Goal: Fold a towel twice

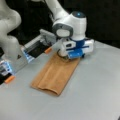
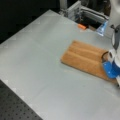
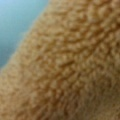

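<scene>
The towel (image 1: 56, 73) lies flat on the table (image 1: 100, 95) as a long, narrow strip, already folded, with a lengthwise crease showing in both front views. In a front view its long axis runs from the tool (image 1: 71, 56) down toward that view's bottom left; in a front view (image 2: 86, 58) it runs from the tool (image 2: 110, 68) toward that view's upper left. The tool is down at one short end of the towel, pressed at or just above the cloth; whether it is open or holds the cloth cannot be told. The wrist view is filled with terry pile (image 3: 72, 65), with a sliver of table (image 3: 17, 22) beside it. Behind the tool stand a metal frame (image 1: 37, 46) and an orange piece (image 1: 48, 50), clear of the towel. A second orange piece (image 1: 9, 79) lies well apart.
</scene>
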